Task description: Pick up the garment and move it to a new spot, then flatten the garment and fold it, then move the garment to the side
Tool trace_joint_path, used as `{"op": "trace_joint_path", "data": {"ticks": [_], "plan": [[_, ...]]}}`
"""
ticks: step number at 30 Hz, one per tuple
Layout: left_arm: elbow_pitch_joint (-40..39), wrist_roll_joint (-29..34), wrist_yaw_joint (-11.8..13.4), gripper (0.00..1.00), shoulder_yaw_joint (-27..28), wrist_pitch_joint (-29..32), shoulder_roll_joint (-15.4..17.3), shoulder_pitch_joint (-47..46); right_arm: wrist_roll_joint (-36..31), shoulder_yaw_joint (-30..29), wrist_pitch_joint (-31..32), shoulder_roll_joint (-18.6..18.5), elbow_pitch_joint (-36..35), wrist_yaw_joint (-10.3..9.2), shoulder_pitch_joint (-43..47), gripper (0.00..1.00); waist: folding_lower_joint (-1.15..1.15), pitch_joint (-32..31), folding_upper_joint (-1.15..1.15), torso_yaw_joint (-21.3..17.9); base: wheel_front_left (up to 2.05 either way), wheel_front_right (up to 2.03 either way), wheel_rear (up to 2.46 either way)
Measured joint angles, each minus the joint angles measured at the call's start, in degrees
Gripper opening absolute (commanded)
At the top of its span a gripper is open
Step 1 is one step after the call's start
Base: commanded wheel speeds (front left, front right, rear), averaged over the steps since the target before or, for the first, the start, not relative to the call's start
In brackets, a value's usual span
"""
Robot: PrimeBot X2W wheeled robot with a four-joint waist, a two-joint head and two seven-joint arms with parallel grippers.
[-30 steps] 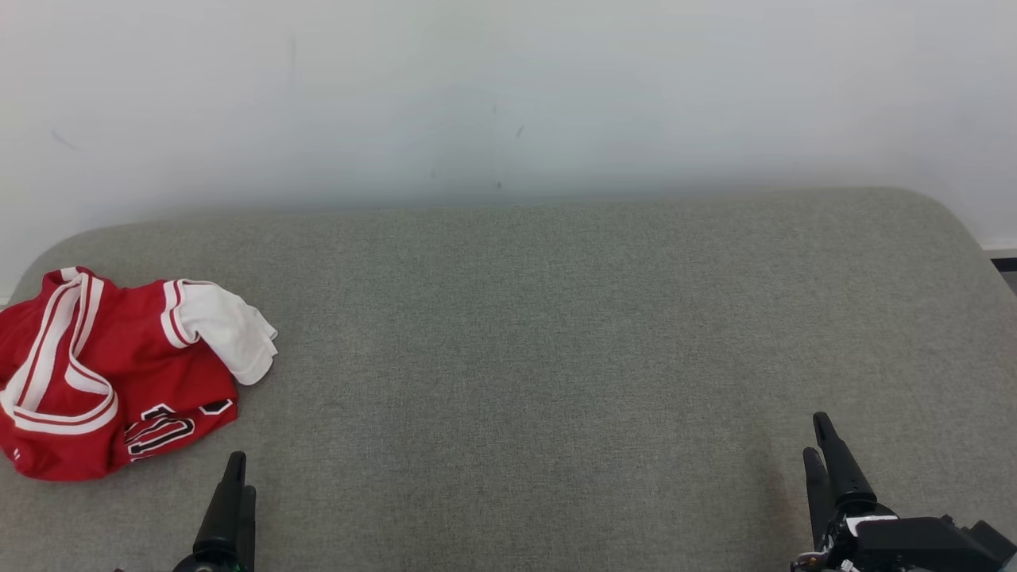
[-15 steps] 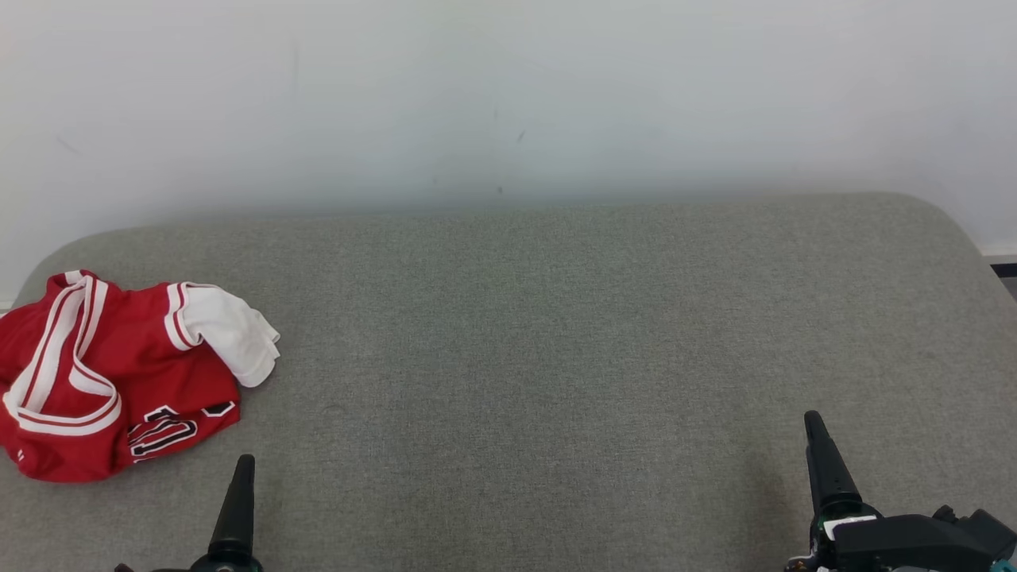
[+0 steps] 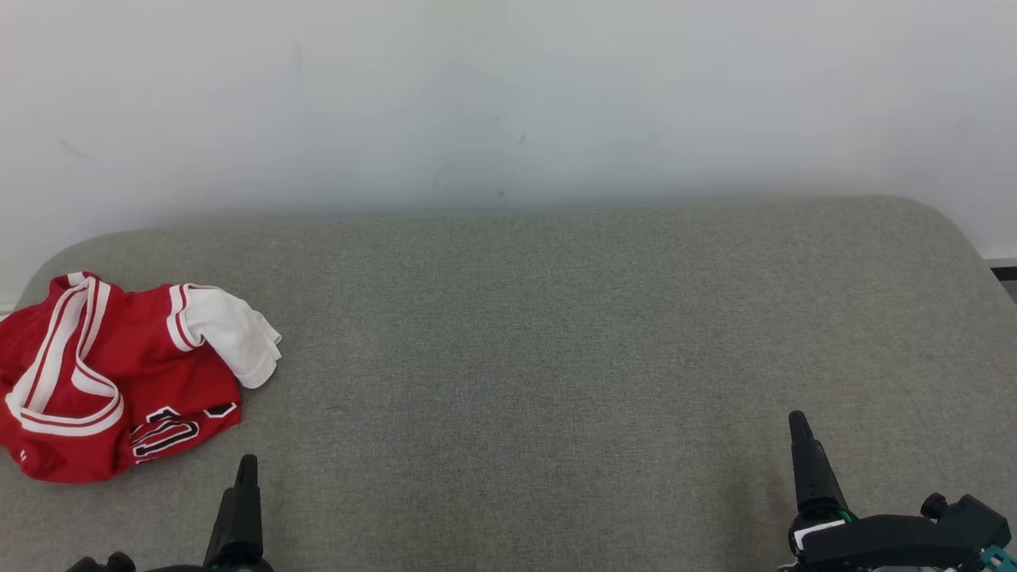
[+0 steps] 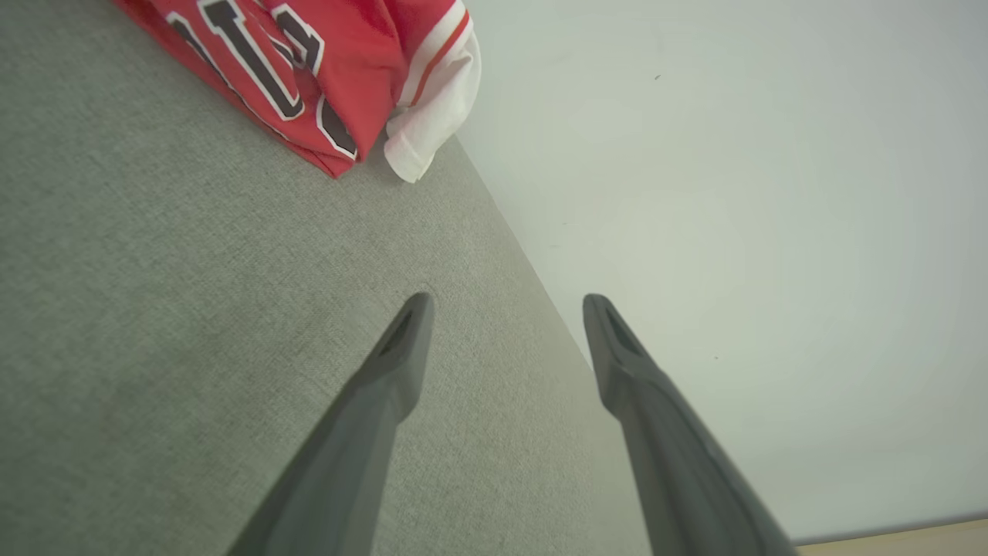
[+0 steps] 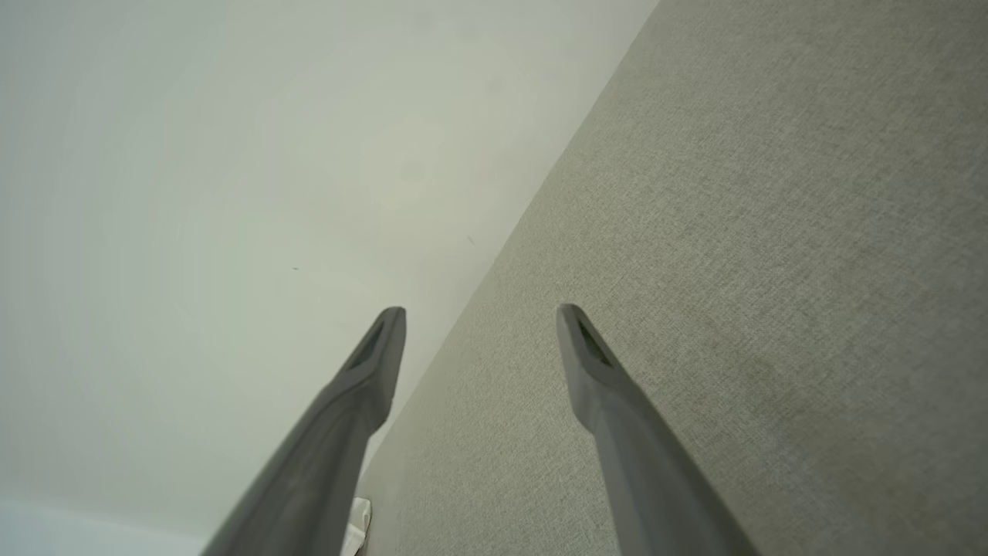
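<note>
The garment is a red jersey with white trim, black lettering and a white sleeve, lying crumpled at the far left of the grey cushioned surface. The left wrist view shows the garment at its top left. My left gripper hangs low at the bottom left, just right of the jersey and apart from it. In the left wrist view, the left gripper is open and empty. My right gripper stands at the bottom right, far from the cloth. The right gripper is open with nothing between its fingers.
A plain white wall rises behind the surface's far edge. The surface's rounded corners show at left and right. A dark strip of floor shows past the right edge. A small white edge of cloth peeks behind the right gripper's left finger.
Both grippers have turned about their own axes, so each shows a single finger edge-on. The right gripper has shifted slightly left. The camera has tilted a little. The garment lies unmoved.
</note>
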Motion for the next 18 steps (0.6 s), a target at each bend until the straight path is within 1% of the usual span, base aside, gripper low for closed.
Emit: {"op": "trace_joint_path", "data": {"ticks": [4, 5, 6, 7, 9, 15, 18], "plan": [[-0.4, 4.2, 0.4, 1.0, -0.2, -0.8, 0.0, 0.2, -5.0, 0.6, -0.7, 0.0, 0.4, 0.0, 0.0, 1.0, 0.0, -0.1, 0.0, 0.0, 0.0, 0.0, 0.0], [-0.4, 4.2, 0.4, 1.0, -0.2, -0.8, 0.0, 0.2, -5.0, 0.6, -0.7, 0.0, 0.4, 0.0, 0.0, 1.0, 0.0, -0.1, 0.0, 0.0, 0.0, 0.0, 0.0], [-0.4, 6.2, 0.4, 1.0, -0.2, -1.1, 0.0, 0.4, -7.1, 0.9, -1.0, 0.0, 0.5, 0.0, 0.0, 1.0, 0.0, -0.1, 0.0, 0.0, 0.0, 0.0, 0.0], [-0.4, 6.2, 0.4, 1.0, -0.2, -1.1, 0.0, 0.4, -7.1, 0.9, -1.0, 0.0, 0.5, 0.0, 0.0, 1.0, 0.0, -0.1, 0.0, 0.0, 0.0, 0.0, 0.0], [-0.4, 7.8, 0.6, 1.0, -0.3, -1.4, 0.0, 0.4, -9.1, 1.2, -1.4, 0.0, 0.7, 0.0, 0.0, 1.0, 0.0, -0.2, 0.0, 0.0, 0.0, 0.0, 0.0], [-0.5, 14.4, 1.2, 1.0, -0.6, -2.5, 0.1, 0.6, -14.9, 1.5, -2.4, 0.0, 1.0, 0.0, 0.0, 1.0, 0.0, -0.4, 0.0, 0.0, 0.0, 0.0, 0.0], [-0.7, 15.9, 1.4, 1.0, -0.7, -3.0, 0.1, 0.7, -17.6, 1.6, -2.9, 0.0, 1.1, 0.0, 0.0, 1.0, 0.0, -0.5, 0.0, 0.0, 0.0, 0.0, 0.0]]}}
